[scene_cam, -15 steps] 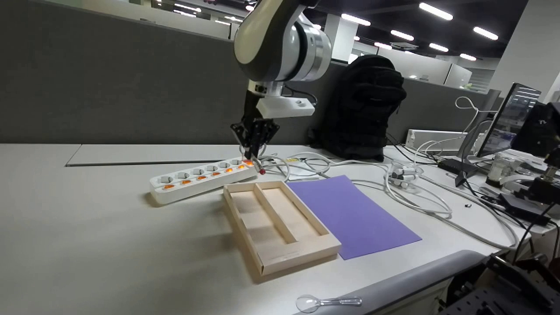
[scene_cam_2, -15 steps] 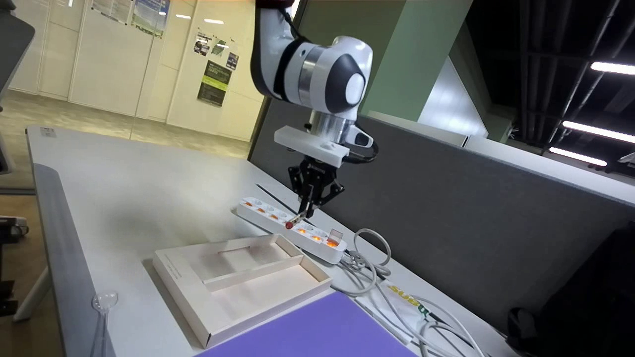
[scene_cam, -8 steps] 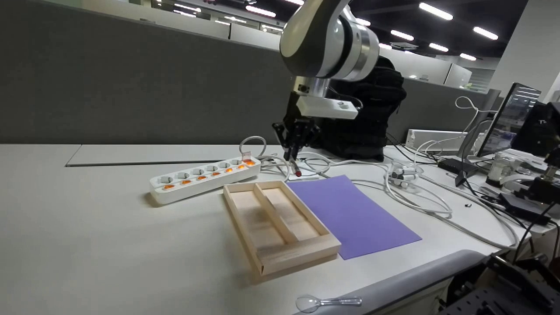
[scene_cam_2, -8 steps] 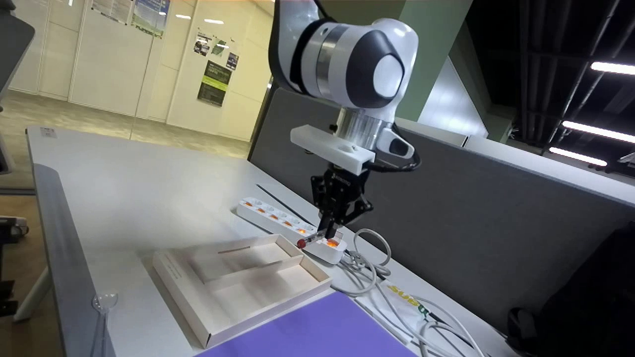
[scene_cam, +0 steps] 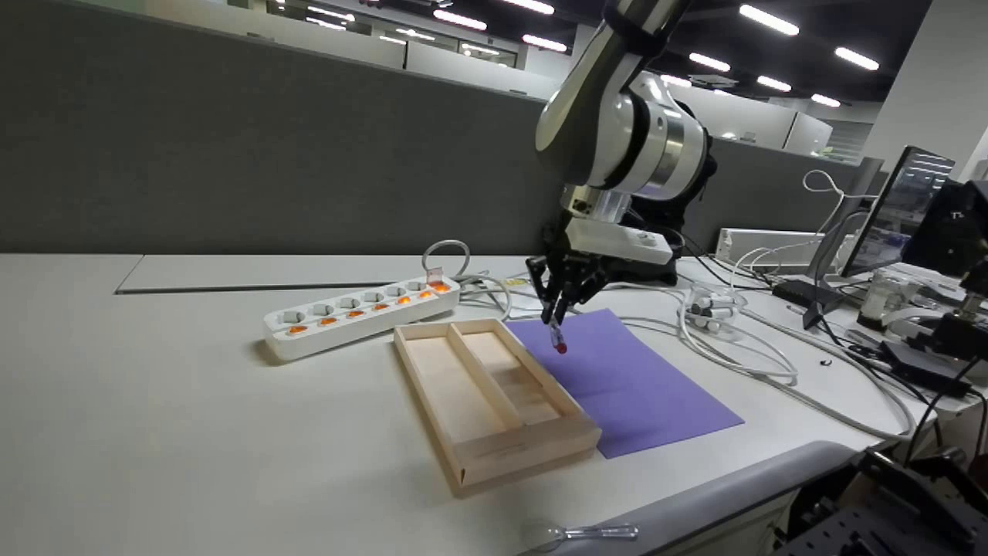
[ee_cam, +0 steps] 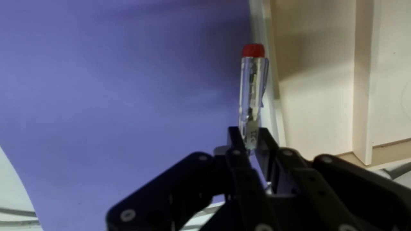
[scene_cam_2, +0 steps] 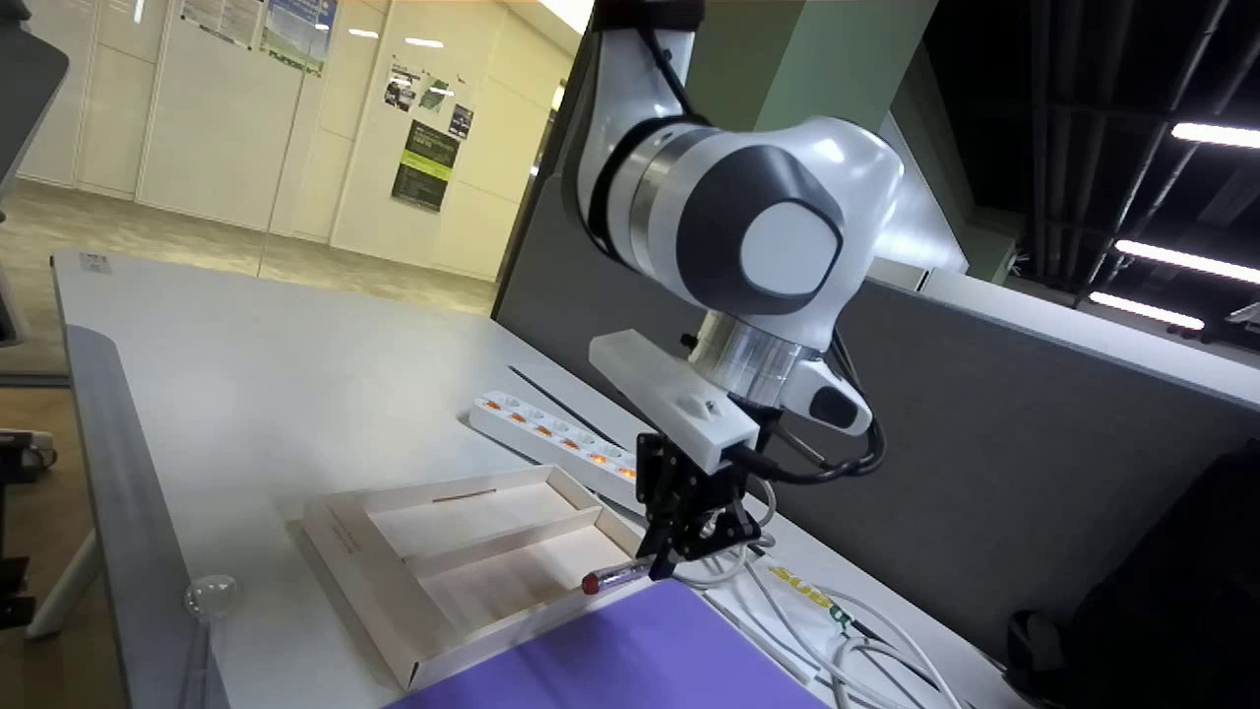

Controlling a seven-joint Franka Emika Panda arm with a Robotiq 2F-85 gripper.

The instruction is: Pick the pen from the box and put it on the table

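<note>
pick looks done, place still pending: pen [ee_cam: 250,89] is out of the box [scene_cam: 525,455], pinched in the gripper [ee_cam: 249,132] near the end away from its red tip. red tip sticks out ahead.

change over the last second: gripper swung from the box's short end, by the power strip [scene_cam: 363,316], round to the box's long side with the purple sheet [scene_cam: 648,386]. looks lower too. box, strip and sheet haven't moved.

pen now reads as in the air over the sheet, close along the box's long wall; clearance to that wall: can't tell. my guess is a put-down beside the box. sheet may or may not count as counter [scene_cam: 231,448]; a bare patch away from the box is safer. risk: red tip clipping the box wall.

text: pen label [ee_cam: 252,136] ends in "21", char before it unclear. white packet [scene_cam_2: 802,588] beyond the box's strip-end corner: yellow "sub", rest unclear. print on the box and posters [scene_cam_2: 426,165] well beyond it: too small.
</note>
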